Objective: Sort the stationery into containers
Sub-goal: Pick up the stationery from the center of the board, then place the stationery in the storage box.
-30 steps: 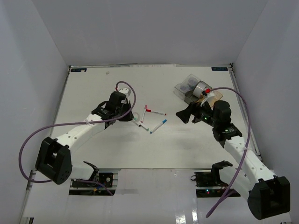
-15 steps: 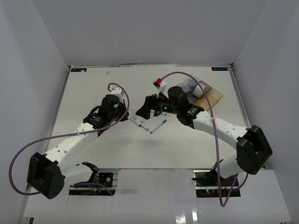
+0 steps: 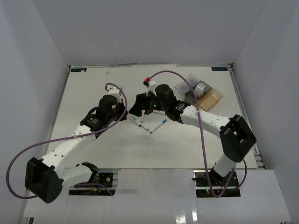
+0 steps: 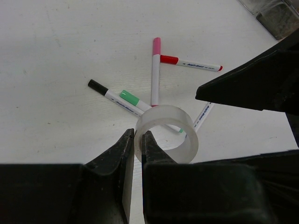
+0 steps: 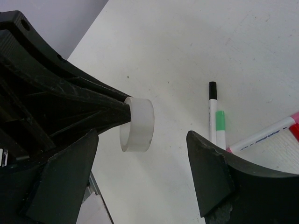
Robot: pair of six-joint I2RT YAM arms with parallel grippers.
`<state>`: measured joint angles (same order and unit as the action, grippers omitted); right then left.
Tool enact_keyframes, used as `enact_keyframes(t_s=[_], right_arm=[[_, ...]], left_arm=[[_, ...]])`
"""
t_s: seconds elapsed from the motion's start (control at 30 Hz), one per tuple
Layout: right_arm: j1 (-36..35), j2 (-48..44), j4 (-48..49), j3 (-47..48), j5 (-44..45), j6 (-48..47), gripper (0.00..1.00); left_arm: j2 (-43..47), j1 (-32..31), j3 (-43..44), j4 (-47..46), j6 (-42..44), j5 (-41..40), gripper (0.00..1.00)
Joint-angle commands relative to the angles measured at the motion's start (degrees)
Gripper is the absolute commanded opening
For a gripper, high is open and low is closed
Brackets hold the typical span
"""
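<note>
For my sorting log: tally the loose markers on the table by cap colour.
Black-capped marker: 1
Green-capped marker: 1
Pink-capped marker: 1
Red-capped marker: 1
Blue-capped marker: 1
Total: 5

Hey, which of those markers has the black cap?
The leftmost one in the left wrist view, the black-capped marker, lying beside the green-capped marker, beyond the held tape roll.

The right gripper [image 3: 136,104] swings away from the bins [image 3: 198,91] to the centre, now facing the left gripper's [image 4: 138,139] tape roll [image 5: 138,125].
</note>
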<state>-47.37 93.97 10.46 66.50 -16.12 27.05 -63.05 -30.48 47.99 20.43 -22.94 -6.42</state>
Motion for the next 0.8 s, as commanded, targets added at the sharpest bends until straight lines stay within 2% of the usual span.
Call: enact_keyframes(t_s=[0.0, 0.07, 0.37, 0.4, 0.43, 0.47, 0.6, 0.63, 0.7, 0.73, 0.77], right_arm=[[-0.61, 1.3, 1.76, 3.28, -1.19, 0.72, 0.79], [-0.7, 1.74, 1.84, 3.37, -1.55, 0.99, 0.77], [-0.7, 2.88, 2.64, 3.73, -2.25, 1.34, 0.49], [-0.7, 2.79, 2.72, 3.55, -2.25, 1.34, 0.4], [-0.61, 2.45, 2.81, 3.38, -2.16, 1.34, 0.36], [-0.61, 2.27, 2.81, 3.11, -1.9, 1.25, 0.26], [-0.35, 0.69, 1.15, 2.32, 1.25, -0.68, 0.13], [-0.09, 0.08, 0.53, 2.14, 1.96, -1.72, 0.12], [0.96, -0.81, -1.57, 1.18, 5.12, -2.7, 0.1], [1.58, -2.03, -2.45, 0.74, 6.7, -3.75, 0.1], [2.89, -2.74, -4.37, -0.31, 10.28, -4.63, 0.09]], left_arm=[[2.14, 0.25, -0.79, -2.05, -0.09, 1.05, 0.1], [2.58, 0.33, -0.97, -2.41, -0.09, 1.23, 0.1], [4.16, 0.68, -2.02, -4.34, -0.44, 3.51, 0.1], [4.16, 0.68, -2.11, -4.43, -0.35, 3.6, 0.11], [4.07, 0.68, -2.11, -4.34, -0.35, 3.6, 0.12], [3.98, 0.68, -2.11, -4.34, -0.27, 3.69, 0.14], [3.37, 0.86, -2.11, -4.08, -0.18, 3.52, 0.35], [3.28, 0.95, -2.02, -3.9, -0.18, 3.34, 0.5], [2.93, 1.04, -1.85, -3.46, -0.35, 2.9, 0.64], [2.93, 1.04, -1.84, -3.29, -0.44, 2.38, 0.76], [2.76, 1.12, -1.84, -2.94, -0.53, 2.11, 0.8]])
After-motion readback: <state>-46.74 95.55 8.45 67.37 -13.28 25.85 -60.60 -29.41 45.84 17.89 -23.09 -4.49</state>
